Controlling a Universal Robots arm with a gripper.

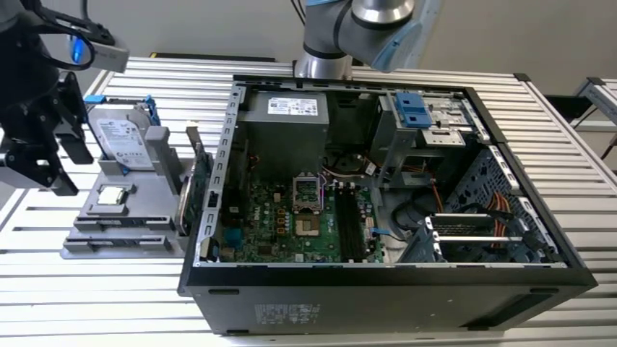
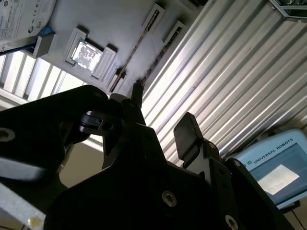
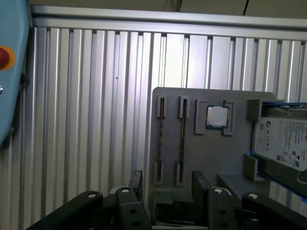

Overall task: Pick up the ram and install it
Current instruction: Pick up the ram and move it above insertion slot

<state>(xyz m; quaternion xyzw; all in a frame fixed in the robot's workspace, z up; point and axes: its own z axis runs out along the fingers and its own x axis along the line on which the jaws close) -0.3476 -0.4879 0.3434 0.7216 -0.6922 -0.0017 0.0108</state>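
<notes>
First wrist view: gripper open and empty above the tray, ram on edge in its slot

The black two-fingered gripper (image 3: pixel 168 186) hangs above the ribbed aluminium desk (image 3: pixel 86 96). Its fingers are spread wide and there is nothing between them.

The ram (image 3: pixel 182 139), a long, thin, dark circuit-board stick, stands on its long edge in a slot of the flat grey plastic tray (image 3: pixel 216 160), apart from the gripper. Its long axis runs parallel to the desk's ribs. A second thin dark stick (image 3: pixel 159 139) sits in the neighbouring slot, just beside the ram and parallel to it.

On the ram's other side a square silver processor chip (image 3: pixel 217 117) lies flat in its recess. It sits between the ram and a silver hard drive with a white label (image 3: pixel 283 139).

In the exterior view the gripper is raised at the tray's left. An open black computer case (image 1: pixel 386 238) stands just beside the tray on the exterior view's right.
</notes>
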